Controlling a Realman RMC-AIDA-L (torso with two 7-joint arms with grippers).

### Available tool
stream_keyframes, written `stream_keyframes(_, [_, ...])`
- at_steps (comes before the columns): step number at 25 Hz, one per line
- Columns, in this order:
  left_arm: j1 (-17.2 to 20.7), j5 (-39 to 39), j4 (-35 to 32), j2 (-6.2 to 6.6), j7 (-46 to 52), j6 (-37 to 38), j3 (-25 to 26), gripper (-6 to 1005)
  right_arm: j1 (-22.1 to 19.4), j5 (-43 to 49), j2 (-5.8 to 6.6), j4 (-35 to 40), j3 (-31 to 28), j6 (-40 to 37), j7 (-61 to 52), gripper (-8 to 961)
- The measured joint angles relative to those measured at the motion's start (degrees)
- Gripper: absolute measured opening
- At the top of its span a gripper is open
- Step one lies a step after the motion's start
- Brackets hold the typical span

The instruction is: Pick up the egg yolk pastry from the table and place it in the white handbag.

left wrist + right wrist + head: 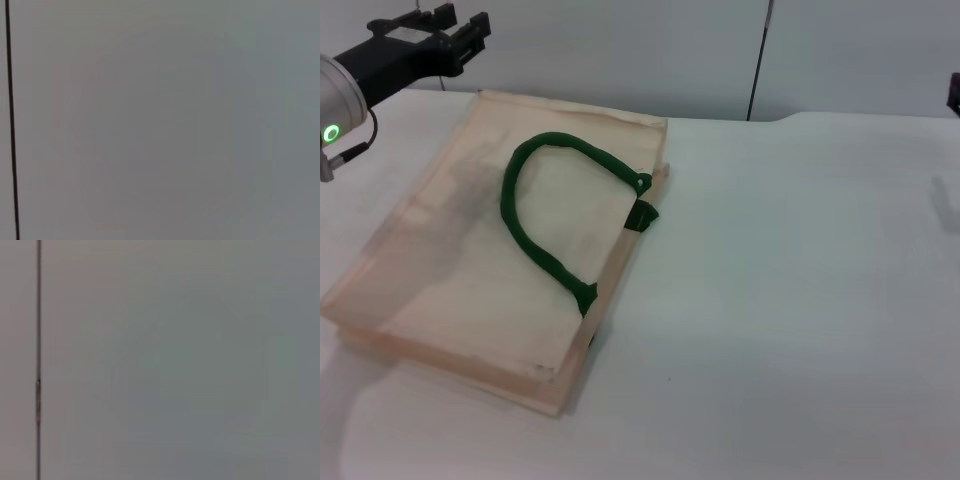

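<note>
The white handbag lies flat on the table at the left in the head view, a cream rectangle with a dark green rope handle looped on top of it. The egg yolk pastry shows in no view. My left gripper is raised at the far left, above and beyond the bag's far corner, open and empty. Of my right arm only a dark sliver shows at the right edge; its gripper is out of view. Both wrist views show only a plain grey wall.
The white table stretches to the right of and in front of the bag. A grey wall with a dark vertical seam stands behind the table's far edge. The same kind of seam shows in the left wrist view and the right wrist view.
</note>
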State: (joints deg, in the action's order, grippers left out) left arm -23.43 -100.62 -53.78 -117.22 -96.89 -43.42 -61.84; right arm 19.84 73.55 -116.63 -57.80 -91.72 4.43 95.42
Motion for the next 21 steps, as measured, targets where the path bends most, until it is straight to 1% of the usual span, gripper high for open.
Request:
stream_keyframes(6, [0.42,-1.96,0.01,-0.06,-0.95,-0.11,-0.15,462,-0.47,-0.05,0.06,-0.57,0.05,-1.29,-0.48,587])
stream_keyframes(15, [-0.04,-1.98,0.14,0.34,-1.02,-0.89,-0.84,462,0.38,-0.08,0.15,0.10,0.12,-0.84,-0.52,587])
stream_keyframes(21, [-0.19,-1.81,0.26,0.38,-0.82,-0.93,-0.91,462,0.56,-0.09,0.18,0.23,0.31,-0.82,-0.55,587])
